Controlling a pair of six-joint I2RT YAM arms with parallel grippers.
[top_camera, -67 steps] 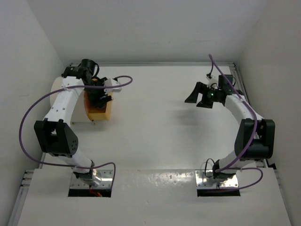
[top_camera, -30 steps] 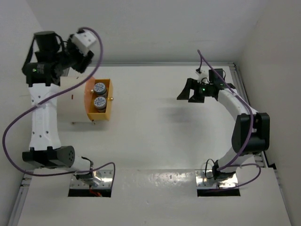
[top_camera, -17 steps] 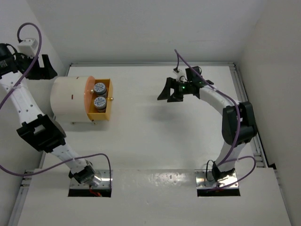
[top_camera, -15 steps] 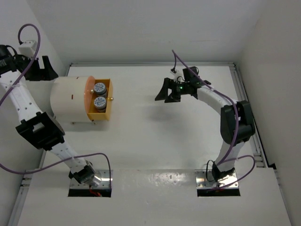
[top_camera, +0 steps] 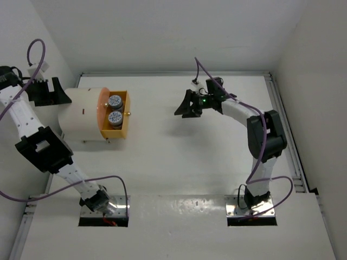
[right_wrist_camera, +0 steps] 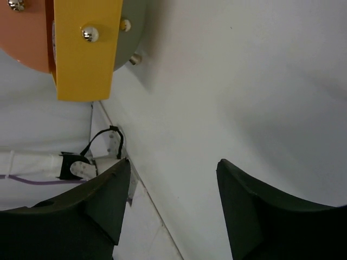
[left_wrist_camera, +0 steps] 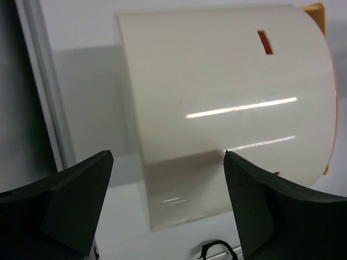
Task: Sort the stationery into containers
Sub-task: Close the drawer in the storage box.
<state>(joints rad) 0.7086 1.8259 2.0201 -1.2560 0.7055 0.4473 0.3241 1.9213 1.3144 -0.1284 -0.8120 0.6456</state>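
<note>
The cream drum [top_camera: 80, 116] lies on its side at the left, its orange face [top_camera: 103, 103] turned right. One orange drawer [top_camera: 123, 116] is pulled out and holds the two round blue-and-white pieces [top_camera: 114, 102] [top_camera: 114, 117]. My left gripper [top_camera: 58, 92] is open and empty at the drum's back left; its wrist view shows the drum's side [left_wrist_camera: 217, 97] between the fingers [left_wrist_camera: 76, 200]. My right gripper [top_camera: 183, 108] is open and empty over mid-table, facing the drawer front [right_wrist_camera: 84, 49] with its knob [right_wrist_camera: 88, 33]. The pens are out of view.
White walls close the table in at the back and both sides. A metal rail [top_camera: 283, 124] runs along the right edge. The left arm [top_camera: 40, 149] arches high along the left wall beside the drum. Both arm bases [top_camera: 105, 208] sit at the near edge.
My left gripper has left the drawer, where the two round pieces now show, and swung up and left to behind the drum. My right gripper has moved left toward the drawer.
</note>
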